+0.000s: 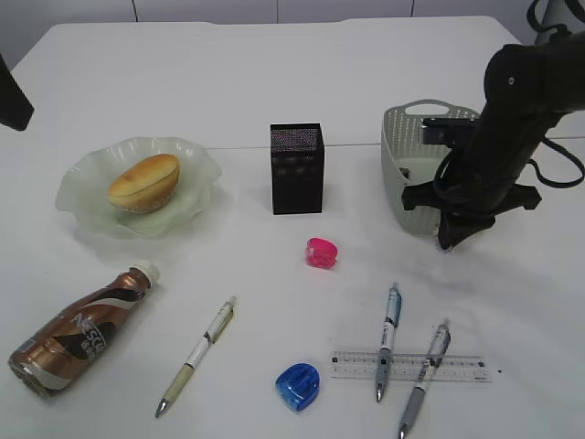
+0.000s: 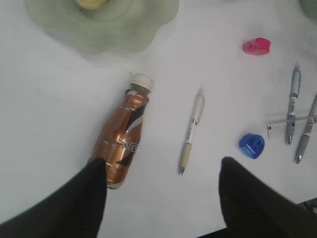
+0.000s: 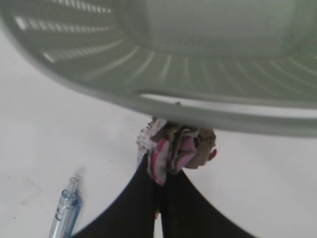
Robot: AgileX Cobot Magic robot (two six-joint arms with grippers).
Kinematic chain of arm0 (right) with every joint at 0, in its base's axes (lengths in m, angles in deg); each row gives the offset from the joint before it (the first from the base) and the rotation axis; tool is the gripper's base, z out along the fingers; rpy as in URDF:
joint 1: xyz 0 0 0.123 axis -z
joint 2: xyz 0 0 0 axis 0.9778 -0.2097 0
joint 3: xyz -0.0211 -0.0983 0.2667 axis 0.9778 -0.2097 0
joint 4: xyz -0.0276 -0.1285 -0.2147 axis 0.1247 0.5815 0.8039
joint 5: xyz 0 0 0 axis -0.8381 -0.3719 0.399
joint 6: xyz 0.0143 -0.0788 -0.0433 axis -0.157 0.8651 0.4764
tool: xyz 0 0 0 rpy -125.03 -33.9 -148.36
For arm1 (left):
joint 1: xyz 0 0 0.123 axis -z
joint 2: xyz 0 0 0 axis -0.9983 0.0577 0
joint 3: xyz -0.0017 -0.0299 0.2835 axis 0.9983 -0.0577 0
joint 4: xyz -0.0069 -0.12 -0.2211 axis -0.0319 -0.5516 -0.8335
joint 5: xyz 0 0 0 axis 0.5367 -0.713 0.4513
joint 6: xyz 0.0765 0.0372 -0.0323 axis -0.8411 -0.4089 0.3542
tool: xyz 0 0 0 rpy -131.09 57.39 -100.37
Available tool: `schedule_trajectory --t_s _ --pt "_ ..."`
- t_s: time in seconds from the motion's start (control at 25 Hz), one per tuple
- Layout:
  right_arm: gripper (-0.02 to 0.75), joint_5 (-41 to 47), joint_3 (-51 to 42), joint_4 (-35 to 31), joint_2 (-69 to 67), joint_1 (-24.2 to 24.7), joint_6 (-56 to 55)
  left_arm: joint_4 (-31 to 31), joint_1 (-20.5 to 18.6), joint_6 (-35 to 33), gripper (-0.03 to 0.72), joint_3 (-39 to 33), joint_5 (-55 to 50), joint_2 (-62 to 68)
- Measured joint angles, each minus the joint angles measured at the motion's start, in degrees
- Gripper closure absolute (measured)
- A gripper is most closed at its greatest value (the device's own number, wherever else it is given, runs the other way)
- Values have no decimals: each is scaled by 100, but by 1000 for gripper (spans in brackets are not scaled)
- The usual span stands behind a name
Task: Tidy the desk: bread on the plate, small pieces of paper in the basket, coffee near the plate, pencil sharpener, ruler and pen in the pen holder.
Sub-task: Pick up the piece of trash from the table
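Note:
The bread [image 1: 143, 181] lies on the pale green plate [image 1: 82, 183]. The coffee bottle [image 1: 80, 331] lies on its side at the front left, also in the left wrist view [image 2: 122, 132]. A pink sharpener [image 1: 322, 252], a blue sharpener [image 1: 298, 385], a cream pen [image 1: 196, 356], two grey pens [image 1: 388, 339] and a clear ruler [image 1: 411, 367] lie on the table. The black pen holder [image 1: 296, 168] stands mid-table. My right gripper [image 3: 166, 166] is shut on a crumpled paper piece [image 3: 181, 146] just outside the grey basket [image 3: 163, 59]. My left gripper [image 2: 161, 173] is open above the bottle's base.
The basket [image 1: 407, 165] stands at the right with my right arm [image 1: 498, 137] in front of it. A grey pen's end [image 3: 64, 208] shows in the right wrist view. The table's front edge lies below the left gripper.

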Motion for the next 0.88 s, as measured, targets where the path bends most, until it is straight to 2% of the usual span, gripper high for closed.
schedule_trajectory --t_s 0.32,0.88 --pt "725 476 534 14 0 0 0 0 0 0 174 0 0 0" --pt "725 1103 951 14 157 0 0 0 0 0 174 0 0 0"
